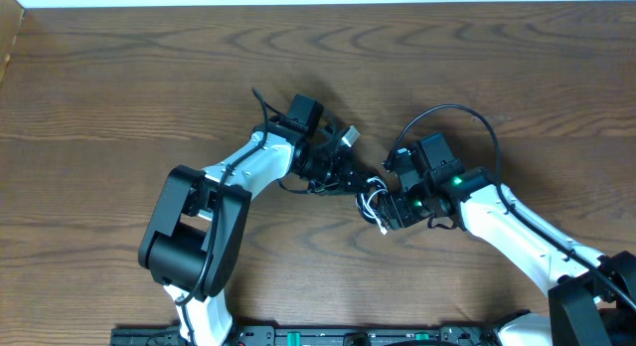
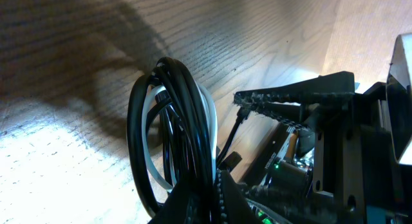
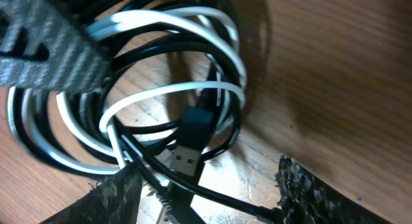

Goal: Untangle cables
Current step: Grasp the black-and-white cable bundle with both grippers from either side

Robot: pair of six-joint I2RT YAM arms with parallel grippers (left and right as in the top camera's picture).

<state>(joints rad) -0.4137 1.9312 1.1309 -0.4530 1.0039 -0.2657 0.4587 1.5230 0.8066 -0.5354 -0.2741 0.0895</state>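
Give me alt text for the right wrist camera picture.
A tangled coil of black and white cables fills the view over a wooden table, a USB plug at its middle. The right gripper has open jaws at the bottom edge.

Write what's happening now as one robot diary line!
left pincer: gripping cable bundle | right pincer: open at bundle | black, white cords: tangled

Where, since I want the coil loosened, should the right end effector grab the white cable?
Grip the white cable on the lone arc crossing the coil's middle, wood showing either side. Come from the plug side, opposite the left end effector holding the coil.
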